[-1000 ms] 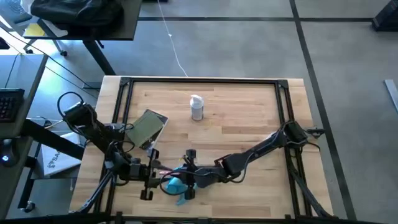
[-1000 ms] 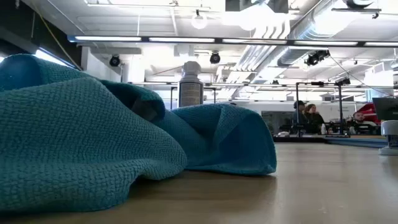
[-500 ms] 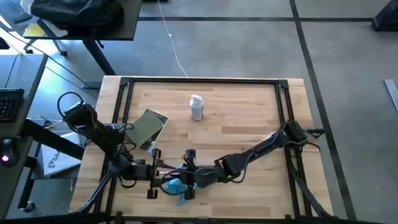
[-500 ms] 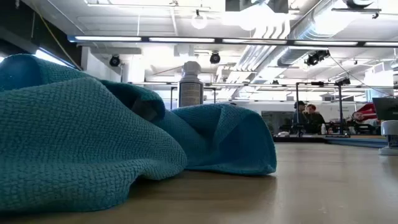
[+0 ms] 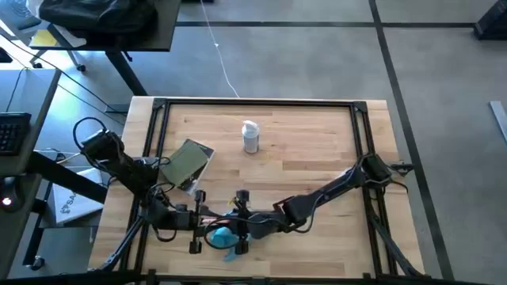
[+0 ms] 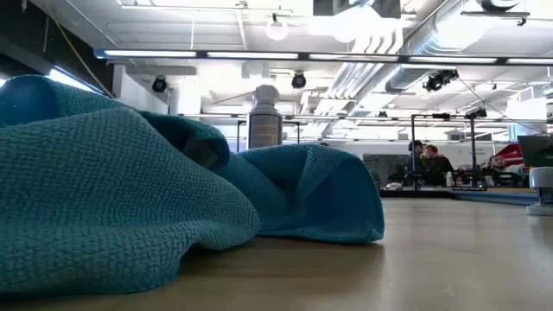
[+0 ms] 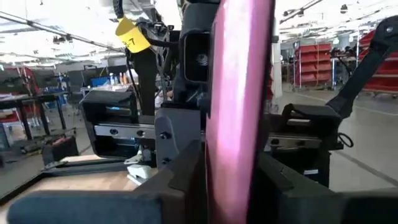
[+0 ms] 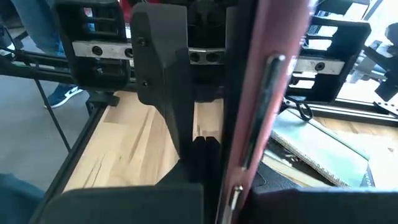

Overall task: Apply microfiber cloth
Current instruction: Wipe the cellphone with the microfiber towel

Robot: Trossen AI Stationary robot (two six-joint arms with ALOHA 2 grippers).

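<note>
Turquoise and crumpled, the microfiber cloth [image 5: 225, 237] sits at the table's front edge, nearest the low camera, where its folds [image 6: 130, 199] fill the left of that view. It is bunched, so no clear long axis shows. From above, 1 loose tail trails toward the front edge, and that is the only direction it points.

Just behind the cloth, the 2 grippers meet. The left gripper [image 5: 201, 225] comes in from the left and the right gripper [image 5: 235, 216] from the right. Each wrist view shows a thin pink slab [image 7: 239, 93] standing edge-on between that arm's dark fingers, so both look clamped on it. I cannot tell what the slab is.

The cloth lies just to the front-edge side of both grippers, roughly between them, and neither arm looks clearly nearer. With both holding the slab, 1 would probably have to let go before taking the cloth.

Farther back lie an olive notebook [image 5: 188, 161] and, beyond it, a small spray bottle [image 5: 250, 136], well apart from the cloth.
</note>
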